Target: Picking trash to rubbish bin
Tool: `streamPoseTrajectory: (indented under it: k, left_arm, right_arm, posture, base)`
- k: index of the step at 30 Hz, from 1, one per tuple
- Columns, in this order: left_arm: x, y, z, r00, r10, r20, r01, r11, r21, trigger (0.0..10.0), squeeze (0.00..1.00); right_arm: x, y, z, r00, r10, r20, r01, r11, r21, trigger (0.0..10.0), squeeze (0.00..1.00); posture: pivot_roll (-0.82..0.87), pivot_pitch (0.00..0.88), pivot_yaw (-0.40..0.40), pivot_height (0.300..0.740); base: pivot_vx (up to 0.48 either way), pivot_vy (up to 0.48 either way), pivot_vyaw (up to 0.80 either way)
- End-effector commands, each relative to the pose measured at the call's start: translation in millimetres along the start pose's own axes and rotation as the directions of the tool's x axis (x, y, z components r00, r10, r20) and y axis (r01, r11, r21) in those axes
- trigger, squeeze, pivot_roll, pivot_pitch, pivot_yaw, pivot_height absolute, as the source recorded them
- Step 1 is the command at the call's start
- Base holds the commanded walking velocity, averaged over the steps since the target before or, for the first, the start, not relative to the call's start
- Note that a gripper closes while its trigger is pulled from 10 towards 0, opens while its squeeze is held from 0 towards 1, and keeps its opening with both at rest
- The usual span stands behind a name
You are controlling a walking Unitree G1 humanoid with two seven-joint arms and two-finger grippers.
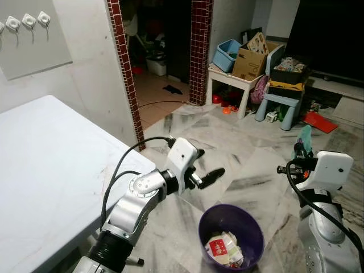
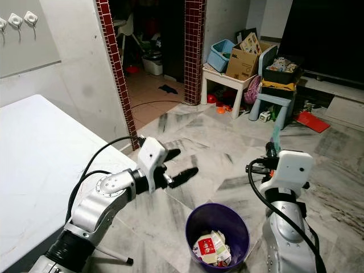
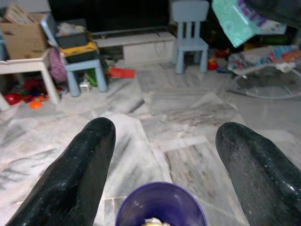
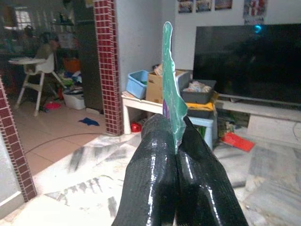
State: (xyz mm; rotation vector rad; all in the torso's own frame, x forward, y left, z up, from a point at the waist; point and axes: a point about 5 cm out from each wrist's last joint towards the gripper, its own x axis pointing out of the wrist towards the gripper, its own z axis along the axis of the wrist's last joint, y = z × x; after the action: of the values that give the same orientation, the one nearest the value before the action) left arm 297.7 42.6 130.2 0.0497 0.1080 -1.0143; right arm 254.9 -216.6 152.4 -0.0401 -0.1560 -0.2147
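Where marble floor shows: one purple bin (image 1: 231,236) holding several wrappers, writing unreadable; left gripper (image 1: 206,176) spread above it; right gripper (image 4: 175,141) pinching one green wrapper (image 4: 172,89).

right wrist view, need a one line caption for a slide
Right claw shut on a thin green wrapper held upright, with a living room behind.

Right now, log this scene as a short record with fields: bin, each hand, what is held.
bin: round purple plastic rubbish bin on the marble floor, wrappers already inside
left hand: left hand open, above the bin's near-left rim
right hand: right hand shut on a thin teal plastic wrapper, off to the bin's right
held item: wrapper upright, not yet over the bin
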Motion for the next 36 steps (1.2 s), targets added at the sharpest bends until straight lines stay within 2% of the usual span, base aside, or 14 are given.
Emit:
streamPoseTrajectory:
  k: [1, 7, 9, 13, 15, 17, 19, 24, 28, 36]
  left_arm:
    - [0.3, -4.1, 2.9, 0.999, -0.05, -0.006, 0.051, 0.998, 0.035, 10.0, 0.0]
    - [-3.4, -10.8, -10.0, 0.992, -0.108, -0.058, 0.11, 0.993, 0.037, 10.0, 0.0]
    - [-5.7, -12.2, -11.9, 0.991, -0.119, -0.065, 0.12, 0.993, 0.015, 10.0, 0.0]
    - [-9.2, -11.9, -14.2, 0.991, -0.113, -0.078, 0.112, 0.994, -0.01, 10.0, 0.0]
    - [-10.8, -12.5, -14.0, 0.99, -0.115, -0.081, 0.114, 0.993, -0.017, 10.0, 0.0]
    - [-11.2, -13.5, -16.1, 0.989, -0.12, -0.088, 0.118, 0.993, -0.03, 10.0, 0.0]
    - [-13.6, -16.3, -17.5, 0.986, -0.133, -0.097, 0.13, 0.991, -0.043, 10.0, 0.0]
    - [-13.5, -21.2, -15.8, 0.983, -0.154, -0.099, 0.148, 0.987, -0.062, 10.0, 0.0]
    - [-12.7, -32.4, -9.4, 0.975, -0.203, -0.091, 0.196, 0.978, -0.073, 10.0, 0.0]
    - [-15.9, -36.3, 2.5, 0.972, -0.224, -0.076, 0.217, 0.973, -0.083, 10.0, 0.0]
  right_arm:
    - [-0.6, -3.1, -2.7, 1.0, -0.024, -0.017, 0.024, 1.0, -0.001, 10.0, 0.0]
    - [-9.2, -11.7, -18.4, 0.995, -0.065, -0.076, 0.066, 0.998, -0.001, 10.0, 0.0]
    - [-11.8, -13.4, -23.6, 0.992, -0.067, -0.105, 0.07, 0.997, 0.02, 10.0, 0.0]
    - [-12.6, -21.5, -35.9, 0.984, -0.057, -0.169, 0.063, 0.997, 0.033, 10.0, 0.0]
    - [-11.4, -27.8, -39.9, 0.981, -0.068, -0.179, 0.071, 0.997, 0.01, 10.0, 0.0]
    - [-9.8, -33.9, -45.7, 0.976, -0.082, -0.2, 0.086, 0.996, 0.007, 10.0, 0.0]
    - [-5.7, -45.9, -56.7, 0.967, -0.099, -0.235, 0.1, 0.995, -0.007, 10.0, 0.0]
    - [0.2, -58.5, -68.5, 0.955, -0.106, -0.278, 0.103, 0.994, -0.026, 10.0, 0.0]
    - [9.8, -73.6, -85.2, 0.934, -0.099, -0.342, 0.093, 0.995, -0.034, 10.0, 0.0]
    - [25.9, -76.5, -101.3, 0.9, -0.042, -0.435, 0.04, 0.999, -0.014, 10.0, 0.0]
  posture:
    - [-0.23, 0.064, 0.069, 0.74]
    - [-0.23, 0.102, 0.083, 0.74]
    - [-0.23, 0.126, 0.085, 0.74]
    - [-0.23, 0.203, 0.101, 0.74]
    - [-0.23, 0.228, 0.106, 0.74]
    - [-0.23, 0.228, 0.106, 0.74]
    - [-0.24, 0.288, 0.121, 0.74]
    - [-0.24, 0.334, 0.136, 0.74]
    - [-0.21, 0.394, 0.152, 0.74]
    - [-0.18, 0.458, 0.163, 0.74]
  base:
    - [0.0, 0.0, 0.0]
    - [0.0, 0.0, 0.0]
    - [0.0, 0.0, 0.0]
    - [0.0, 0.0, 0.0]
    - [0.0, 0.0, 0.0]
    - [0.0, 0.0, 0.0]
    - [0.0, 0.0, 0.0]
    - [0.0, 0.0, 0.0]
    - [0.0, 0.0, 0.0]
    - [0.0, 0.0, 0.0]
